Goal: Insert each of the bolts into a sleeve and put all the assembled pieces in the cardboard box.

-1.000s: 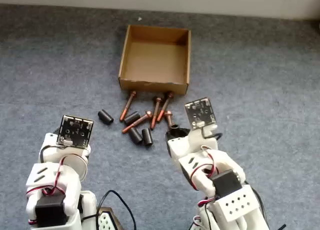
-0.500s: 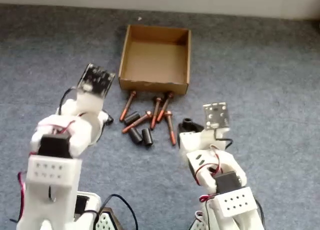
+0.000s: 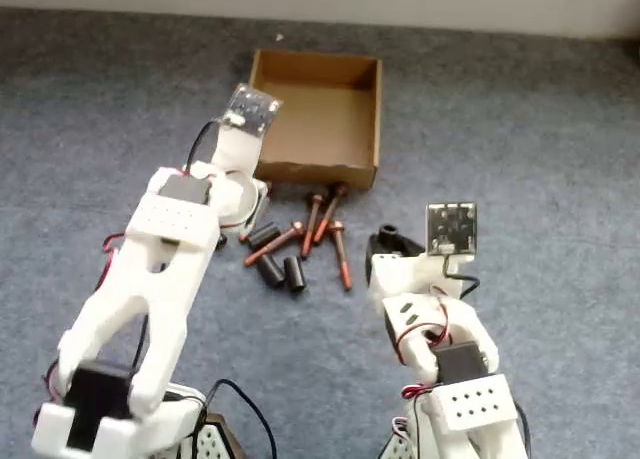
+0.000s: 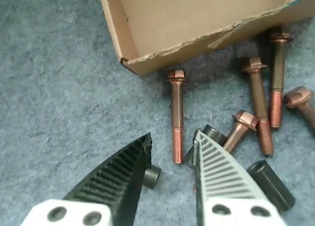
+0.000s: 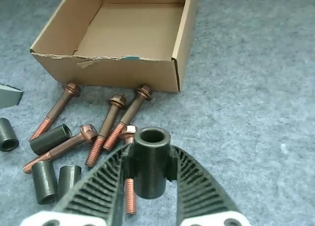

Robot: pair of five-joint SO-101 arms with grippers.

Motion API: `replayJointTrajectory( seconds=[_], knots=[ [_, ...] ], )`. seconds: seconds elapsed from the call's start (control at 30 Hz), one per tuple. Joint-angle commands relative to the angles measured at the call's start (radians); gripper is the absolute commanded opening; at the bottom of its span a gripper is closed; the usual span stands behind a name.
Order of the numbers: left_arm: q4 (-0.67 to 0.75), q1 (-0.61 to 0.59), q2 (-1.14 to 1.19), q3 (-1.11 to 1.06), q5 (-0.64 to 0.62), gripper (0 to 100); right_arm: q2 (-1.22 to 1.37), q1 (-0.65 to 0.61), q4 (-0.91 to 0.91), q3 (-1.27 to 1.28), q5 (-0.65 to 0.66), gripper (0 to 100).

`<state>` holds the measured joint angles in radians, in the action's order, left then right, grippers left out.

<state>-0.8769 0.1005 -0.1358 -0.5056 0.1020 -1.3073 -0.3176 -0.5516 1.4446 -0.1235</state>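
Currently step in hand: pick a bolt to mate with the held sleeve. Right end effector is clamped on a black sleeve, upright, bore facing up, held above the grey tabletop near the bolt pile. Left end effector has jaws apart and hovers over the leftmost bolt. That bolt lies flat just in front of the cardboard box corner, head toward the box, threaded end about between the fingertips. Four more bolts lie beside it, some crossing. Loose sleeves lie among them; one small sleeve sits right by the dark finger. The box holds nothing.

To do it well, my judgement: drop straight down, close across the shank mid-length, not on the threads or head. Avoid nudging the nearby sleeve. After lifting, aim the threaded tip at the upright bore and keep the right arm steady.
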Motion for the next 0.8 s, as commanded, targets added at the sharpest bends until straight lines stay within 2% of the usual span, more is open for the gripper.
replayJointTrajectory(
  seconds=[0.0, 0.17, 0.33, 0.77],
  knots=[
    [0.031, 0.015, 0.142, 0.143, -0.018, 16, -0.015, 0.010, 0.025, -0.008, -0.009, 0.4],
    [0.029, 0.016, 0.366, 0.305, -0.018, 11, -0.015, 0.010, 0.025, -0.008, -0.009, 0.4],
    [0.023, 0.031, 0.516, 0.390, -0.017, 11, -0.015, 0.010, 0.025, -0.008, -0.009, 0.4],
    [-0.210, 0.035, 0.667, 0.619, -0.017, 9, -0.015, 0.010, 0.022, -0.008, -0.009, 0.4]
  ],
)
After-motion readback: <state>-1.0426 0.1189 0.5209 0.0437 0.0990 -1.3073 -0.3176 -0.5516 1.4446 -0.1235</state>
